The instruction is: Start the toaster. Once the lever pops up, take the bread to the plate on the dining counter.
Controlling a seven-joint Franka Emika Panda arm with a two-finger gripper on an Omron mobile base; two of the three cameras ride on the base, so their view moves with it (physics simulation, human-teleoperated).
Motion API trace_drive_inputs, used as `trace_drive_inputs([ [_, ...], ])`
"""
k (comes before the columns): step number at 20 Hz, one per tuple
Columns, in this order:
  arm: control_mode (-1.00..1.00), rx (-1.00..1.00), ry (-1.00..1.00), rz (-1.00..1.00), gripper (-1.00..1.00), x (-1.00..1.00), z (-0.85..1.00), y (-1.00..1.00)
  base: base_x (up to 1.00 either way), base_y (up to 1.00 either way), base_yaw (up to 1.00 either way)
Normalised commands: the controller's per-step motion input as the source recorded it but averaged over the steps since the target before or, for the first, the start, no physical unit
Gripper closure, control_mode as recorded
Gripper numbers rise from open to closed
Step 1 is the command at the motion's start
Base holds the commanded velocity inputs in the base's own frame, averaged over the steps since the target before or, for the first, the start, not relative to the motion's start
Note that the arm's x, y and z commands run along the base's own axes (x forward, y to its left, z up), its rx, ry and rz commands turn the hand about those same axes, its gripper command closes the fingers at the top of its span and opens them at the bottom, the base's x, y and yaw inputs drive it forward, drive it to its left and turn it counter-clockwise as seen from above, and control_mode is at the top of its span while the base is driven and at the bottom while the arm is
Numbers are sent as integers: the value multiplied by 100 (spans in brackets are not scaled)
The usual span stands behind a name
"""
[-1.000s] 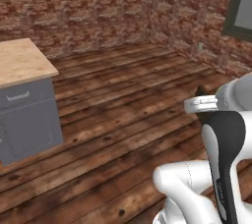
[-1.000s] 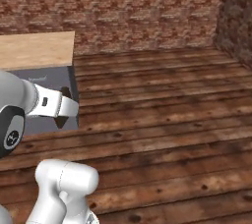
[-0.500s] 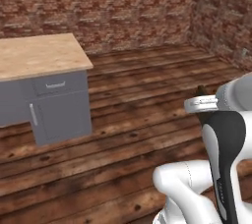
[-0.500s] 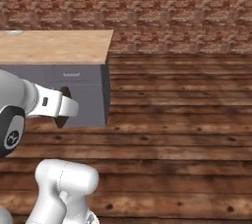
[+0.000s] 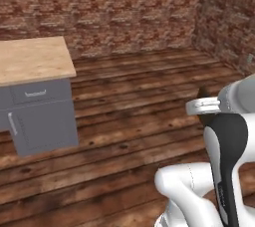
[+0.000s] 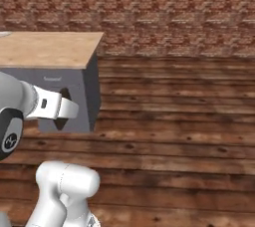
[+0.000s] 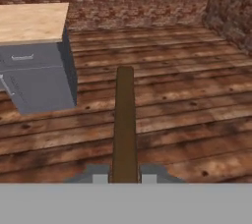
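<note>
Carry step of the task, toasting judged done. Largest: the red-brown brick wall (image 5: 109, 7) and dark plank floor (image 6: 174, 121). Next, a tan-topped counter with grey cabinets (image 5: 37, 96), not the dining counter. Then the white arm's gripper (image 7: 124, 179), its 2 fingers (image 7: 100, 178) clamped on the dark brown, squarish bread slice (image 7: 124, 120), seen edge-on. Next move, in my judgement: drive on until the dining counter and plate come into sight.

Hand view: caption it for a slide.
Gripper shut on the bread, edge-on, above wooden floor beside a grey cabinet.
</note>
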Motion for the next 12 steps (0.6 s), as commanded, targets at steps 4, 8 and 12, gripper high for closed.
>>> trace_drive_inputs([
  [4,100,0,0,0,100,0,0,0,100,-100,0],
  [8,100,0,0,0,100,0,0,0,100,-100,1],
  [12,100,0,0,0,100,0,0,0,100,-100,4],
])
